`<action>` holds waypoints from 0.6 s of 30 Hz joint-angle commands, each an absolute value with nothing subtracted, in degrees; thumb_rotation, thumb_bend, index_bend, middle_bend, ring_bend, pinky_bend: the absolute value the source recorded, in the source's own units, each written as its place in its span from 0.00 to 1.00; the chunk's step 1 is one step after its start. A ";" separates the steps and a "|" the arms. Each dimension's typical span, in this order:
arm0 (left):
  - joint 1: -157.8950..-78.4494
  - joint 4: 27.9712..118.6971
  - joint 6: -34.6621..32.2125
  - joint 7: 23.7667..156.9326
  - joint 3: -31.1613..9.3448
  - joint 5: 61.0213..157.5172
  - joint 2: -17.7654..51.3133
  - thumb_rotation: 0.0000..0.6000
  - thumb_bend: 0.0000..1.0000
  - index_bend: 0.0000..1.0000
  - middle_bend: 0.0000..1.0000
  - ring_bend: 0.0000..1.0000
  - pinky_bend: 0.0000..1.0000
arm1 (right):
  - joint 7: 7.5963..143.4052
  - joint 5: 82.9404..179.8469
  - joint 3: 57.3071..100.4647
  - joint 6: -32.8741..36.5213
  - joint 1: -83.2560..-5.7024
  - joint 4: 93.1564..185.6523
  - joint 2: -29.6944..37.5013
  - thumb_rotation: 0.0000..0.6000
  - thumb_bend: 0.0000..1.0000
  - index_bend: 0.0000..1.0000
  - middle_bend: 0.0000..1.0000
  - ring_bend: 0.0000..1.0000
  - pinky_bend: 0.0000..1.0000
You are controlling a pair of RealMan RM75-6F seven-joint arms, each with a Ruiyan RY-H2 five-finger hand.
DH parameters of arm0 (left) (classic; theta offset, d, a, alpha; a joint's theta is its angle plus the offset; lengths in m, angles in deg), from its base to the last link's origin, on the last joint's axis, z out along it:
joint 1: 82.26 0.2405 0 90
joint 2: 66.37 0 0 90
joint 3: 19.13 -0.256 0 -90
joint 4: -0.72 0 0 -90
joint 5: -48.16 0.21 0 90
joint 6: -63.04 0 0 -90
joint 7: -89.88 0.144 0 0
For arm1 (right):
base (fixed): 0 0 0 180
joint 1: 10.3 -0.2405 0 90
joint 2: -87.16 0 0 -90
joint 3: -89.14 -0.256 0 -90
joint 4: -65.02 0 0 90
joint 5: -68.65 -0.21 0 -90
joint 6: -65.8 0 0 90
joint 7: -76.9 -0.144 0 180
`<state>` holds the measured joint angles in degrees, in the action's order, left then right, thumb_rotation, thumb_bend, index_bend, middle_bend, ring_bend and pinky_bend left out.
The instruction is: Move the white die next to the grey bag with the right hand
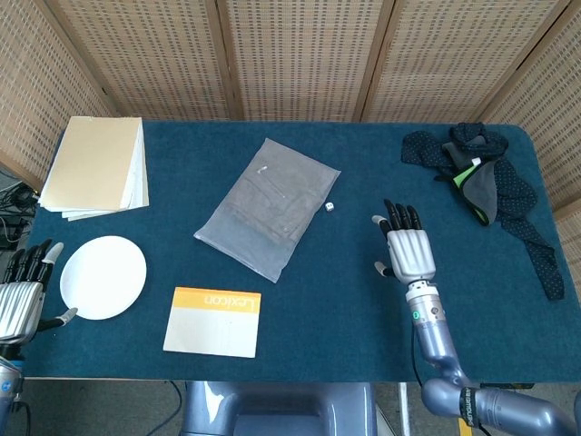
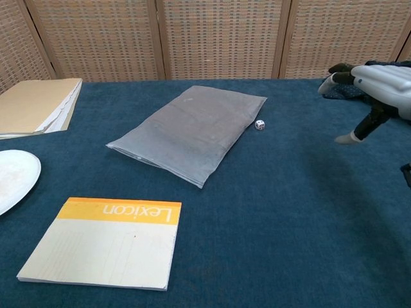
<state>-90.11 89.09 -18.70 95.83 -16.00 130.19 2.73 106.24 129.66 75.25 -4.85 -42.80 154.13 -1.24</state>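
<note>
desk (image 1: 363, 300) with a dark blue cloth fills most of the head view, backed by woven cane panels (image 1: 290, 54). grey bag (image 1: 268, 205) lies flat and slanted near the middle of the desk, one long edge running toward the far right corner of the bag; in the chest view the same bag (image 2: 191, 131) sits just left of centre. stack of tan paper (image 1: 95, 166) rests at the far left corner. dark dotted cloth (image 1: 495, 186) with a bit of green and grey in it is bunched at the far right corner, a strip trailing toward the near edge. book (image 1: 213, 321) with an orange band and the word lexicon lies near the front edge, left of centre. white plate (image 1: 103, 276) sits to its left, close to the desk's left side. right robot hand (image 1: 407, 248) hovers above the desk well right of the bag, released, fingers spread and holding nothing; the chest view shows it (image 2: 372, 83) at the right edge, raised off the cloth. left robot hand (image 1: 23, 295) sits at the lower left beside the plate, off the desk's edge, fingers apart, grasping nothing. white die (image 1: 329, 208) rests on the cloth just beside the bag's right edge, apart from the right robot hand; in the chest view it (image 2: 259, 125) lies close to the bag's far right corner.
</note>
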 commanded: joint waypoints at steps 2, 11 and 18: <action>-89.90 89.08 -19.00 95.92 -16.02 130.16 2.65 1.00 0.00 0.00 0.00 0.00 0.00 | 101.74 135.73 80.34 -7.47 -38.77 154.93 2.06 1.00 0.32 0.14 0.00 0.00 0.00; -88.68 89.31 -20.61 96.81 -16.52 130.33 2.69 1.00 0.00 0.00 0.00 0.00 0.00 | 92.80 146.79 90.09 -12.69 -31.08 151.03 7.81 1.00 0.21 0.00 0.00 0.00 0.00; -87.33 89.87 -22.43 97.60 -17.47 131.50 2.84 1.00 0.00 0.00 0.00 0.00 0.00 | 88.19 151.72 92.16 -17.32 -27.17 147.44 9.07 1.00 0.19 0.00 0.00 0.00 0.00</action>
